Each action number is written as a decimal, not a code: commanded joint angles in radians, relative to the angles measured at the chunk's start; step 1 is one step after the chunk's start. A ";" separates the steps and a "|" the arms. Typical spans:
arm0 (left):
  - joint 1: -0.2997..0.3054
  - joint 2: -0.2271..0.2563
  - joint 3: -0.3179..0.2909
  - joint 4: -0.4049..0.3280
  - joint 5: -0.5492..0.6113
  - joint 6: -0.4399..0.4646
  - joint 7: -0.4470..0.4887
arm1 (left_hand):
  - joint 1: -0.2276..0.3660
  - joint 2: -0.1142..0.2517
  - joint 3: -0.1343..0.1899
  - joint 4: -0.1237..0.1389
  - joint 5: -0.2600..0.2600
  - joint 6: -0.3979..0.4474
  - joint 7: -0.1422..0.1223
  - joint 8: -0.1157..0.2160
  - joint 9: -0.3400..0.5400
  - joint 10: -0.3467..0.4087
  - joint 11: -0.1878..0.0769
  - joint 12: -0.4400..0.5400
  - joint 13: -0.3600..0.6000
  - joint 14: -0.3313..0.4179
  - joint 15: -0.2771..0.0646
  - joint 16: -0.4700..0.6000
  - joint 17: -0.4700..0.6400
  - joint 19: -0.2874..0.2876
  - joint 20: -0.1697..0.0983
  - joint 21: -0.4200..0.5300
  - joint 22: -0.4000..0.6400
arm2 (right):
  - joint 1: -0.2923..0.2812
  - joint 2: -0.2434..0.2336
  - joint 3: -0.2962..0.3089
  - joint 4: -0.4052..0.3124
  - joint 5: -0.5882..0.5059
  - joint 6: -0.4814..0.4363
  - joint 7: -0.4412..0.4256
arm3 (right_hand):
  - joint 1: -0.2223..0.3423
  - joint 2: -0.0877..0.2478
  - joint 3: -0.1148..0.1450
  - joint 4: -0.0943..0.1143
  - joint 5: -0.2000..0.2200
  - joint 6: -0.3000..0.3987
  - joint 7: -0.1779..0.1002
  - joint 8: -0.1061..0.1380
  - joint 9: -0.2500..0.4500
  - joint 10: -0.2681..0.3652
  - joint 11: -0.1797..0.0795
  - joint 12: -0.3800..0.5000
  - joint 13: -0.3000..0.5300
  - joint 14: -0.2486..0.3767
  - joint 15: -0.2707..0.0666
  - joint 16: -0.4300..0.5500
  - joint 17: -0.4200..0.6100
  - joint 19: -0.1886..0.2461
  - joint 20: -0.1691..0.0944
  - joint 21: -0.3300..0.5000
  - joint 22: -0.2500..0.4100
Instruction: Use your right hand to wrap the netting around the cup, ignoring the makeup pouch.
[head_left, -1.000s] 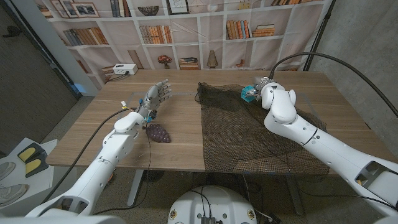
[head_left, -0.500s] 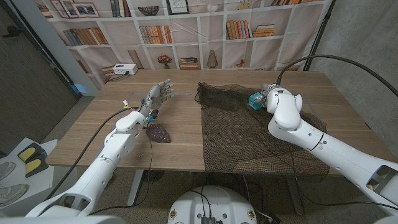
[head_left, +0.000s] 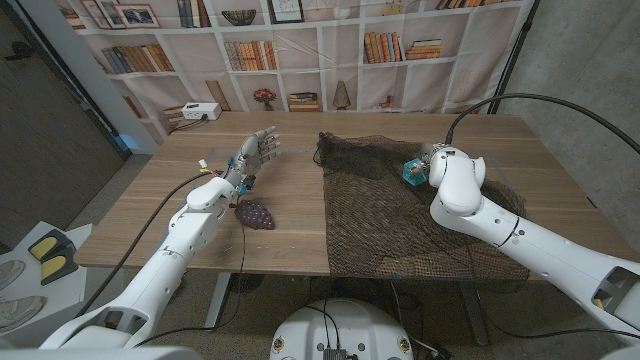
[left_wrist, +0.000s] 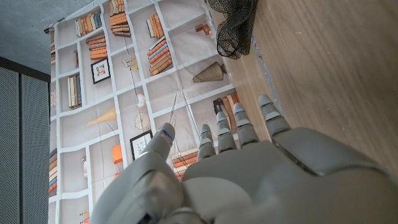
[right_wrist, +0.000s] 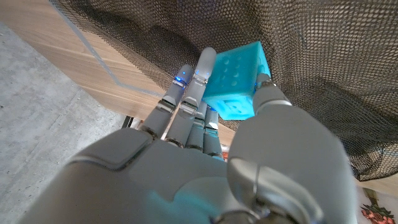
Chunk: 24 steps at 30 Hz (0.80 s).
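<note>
A dark mesh netting (head_left: 400, 215) lies spread over the table's right half, its near edge hanging over the front. My right hand (head_left: 428, 163) hovers over the netting's far part and grips a turquoise, block-shaped cup (head_left: 411, 168). In the right wrist view the cup (right_wrist: 235, 81) sits between the thumb and fingertips (right_wrist: 206, 62), with netting (right_wrist: 323, 56) beyond it. A purple quilted makeup pouch (head_left: 255, 213) lies on bare wood at the left. My left hand (head_left: 256, 152) is raised just beyond it, fingers apart and holding nothing; the left wrist view shows that hand (left_wrist: 249, 168) and a bunched netting corner (left_wrist: 235, 25).
A white box (head_left: 200, 111) stands at the table's far left corner. A bookshelf backdrop (head_left: 300, 50) rises behind the table (head_left: 290, 160). Cables trail from both arms. Bare wood shows between the pouch and the netting.
My right hand has carried the cup a little to the right and nearer to me over the netting. The left hand, the pouch and the netting stay as they were.
</note>
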 joint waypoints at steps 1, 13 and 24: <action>-0.011 -0.002 0.003 0.013 0.002 -0.001 -0.007 | -0.005 0.001 0.005 0.000 -0.001 0.002 0.001 0.002 0.004 0.007 -0.002 -0.002 0.005 0.006 -0.001 -0.004 0.004 0.007 0.003 0.000 0.004 | 0.038 0.009 -0.038 0.038 0.018 -0.014 0.053 | 0.126 0.125 0.042 0.042 0.001 0.293 -0.188 0.013 0.004 0.161 -0.130 0.007 -0.002 0.009 -0.077 -0.010 0.000 0.001 0.008 0.007 0.001; -0.012 -0.003 -0.001 0.016 0.000 -0.001 -0.006 | -0.006 0.001 0.006 0.000 -0.001 0.003 0.001 0.002 0.003 0.007 -0.002 -0.003 0.006 0.007 -0.001 -0.004 0.004 0.007 0.003 -0.001 0.004 | 0.125 0.001 -0.104 0.083 0.048 -0.047 0.161 | 0.085 0.076 0.011 0.038 -0.004 0.208 -0.171 -0.057 -0.067 0.061 -0.090 -0.051 -0.048 -0.081 -0.039 -0.134 -0.098 -0.038 0.041 -0.005 -0.009; -0.017 -0.005 0.001 0.021 0.003 -0.003 -0.007 | -0.007 0.001 0.007 0.000 -0.001 0.004 0.002 0.002 0.003 0.007 -0.002 -0.004 0.006 0.006 0.000 -0.004 0.004 0.008 0.003 -0.001 0.005 | 0.154 -0.025 -0.123 0.078 0.107 -0.056 0.158 | -0.018 -0.008 -0.045 0.044 0.009 -0.007 -0.185 -0.233 -0.170 -0.108 -0.081 -0.152 -0.108 -0.232 -0.020 -0.276 -0.181 -0.086 0.060 -0.031 -0.016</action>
